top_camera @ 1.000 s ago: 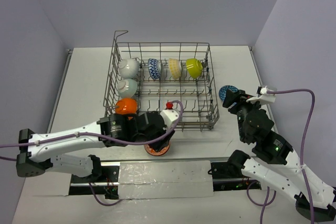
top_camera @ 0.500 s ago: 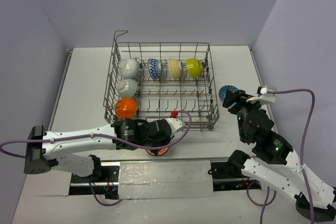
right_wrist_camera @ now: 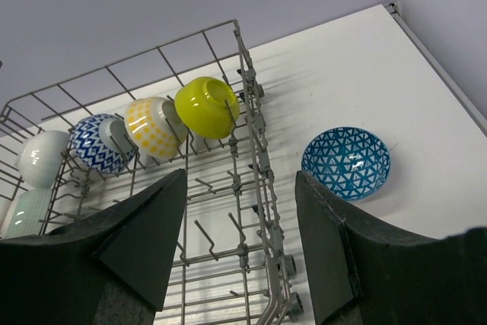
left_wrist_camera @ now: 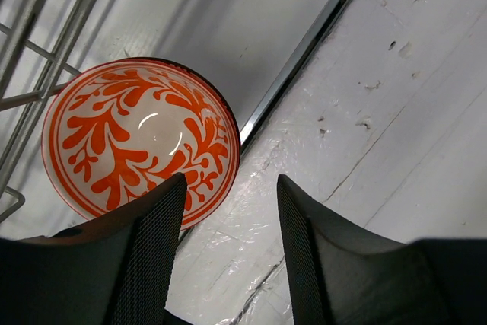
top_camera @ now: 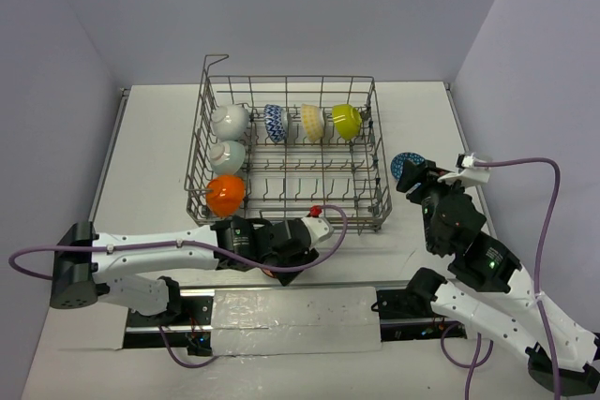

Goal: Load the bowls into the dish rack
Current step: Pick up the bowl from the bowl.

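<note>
The grey wire dish rack [top_camera: 291, 152] holds a white bowl [top_camera: 230, 120], a dark-blue patterned bowl [top_camera: 274, 123], a pale yellow bowl [top_camera: 312, 120], a lime bowl [top_camera: 346, 121], a second white bowl [top_camera: 228, 155] and an orange bowl [top_camera: 226, 193]. My left gripper [top_camera: 281, 252] is open, low in front of the rack. In the left wrist view the gripper [left_wrist_camera: 230, 195] has its left finger over the rim of the red-white bowl [left_wrist_camera: 141, 138], which lies upright on the table. My right gripper [right_wrist_camera: 240, 188] is open and empty above the rack's right edge. The blue-white bowl [right_wrist_camera: 346, 162] lies on the table beside the rack.
A metal strip [left_wrist_camera: 304, 43] runs across the table next to the red-white bowl. A taped plate [top_camera: 295, 311] lies between the arm bases. Purple cables loop off both wrists. Walls close in the left, back and right.
My left arm has swung down and toward the near edge, lowering the open gripper over the red-white bowl, which it now covers in the top view. The right arm has not moved.
</note>
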Controlling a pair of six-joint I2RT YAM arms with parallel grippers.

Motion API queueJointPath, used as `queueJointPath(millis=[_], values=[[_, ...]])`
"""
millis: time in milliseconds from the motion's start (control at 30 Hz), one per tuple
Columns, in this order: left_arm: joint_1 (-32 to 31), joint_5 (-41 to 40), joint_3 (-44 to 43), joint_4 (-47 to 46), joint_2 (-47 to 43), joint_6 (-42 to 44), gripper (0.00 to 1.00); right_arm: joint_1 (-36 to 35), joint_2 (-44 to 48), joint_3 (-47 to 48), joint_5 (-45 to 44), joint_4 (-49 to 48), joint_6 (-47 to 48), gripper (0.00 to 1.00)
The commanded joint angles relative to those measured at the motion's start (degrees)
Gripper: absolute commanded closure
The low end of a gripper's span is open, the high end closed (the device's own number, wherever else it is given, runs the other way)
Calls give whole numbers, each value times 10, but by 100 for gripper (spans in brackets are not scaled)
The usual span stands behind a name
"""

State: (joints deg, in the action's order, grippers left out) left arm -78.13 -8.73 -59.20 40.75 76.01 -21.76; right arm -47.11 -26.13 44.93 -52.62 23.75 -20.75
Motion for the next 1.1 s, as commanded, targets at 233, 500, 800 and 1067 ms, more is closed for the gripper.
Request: queueJointPath(millis=[233,500,800,1067], values=[[-4,16,37,-50,12,5,43,-1,-9,2,-20,2,-5,33],[-4,17,38,-61,24,6,43,1,-13,2,-17,2,-5,32],[-4,17,41,-65,43,1,44,3,-15,3,-16,2,-5,31],[-4,20,51,-75,47,-1,43,2,-11,2,-14,2,-7,31]])
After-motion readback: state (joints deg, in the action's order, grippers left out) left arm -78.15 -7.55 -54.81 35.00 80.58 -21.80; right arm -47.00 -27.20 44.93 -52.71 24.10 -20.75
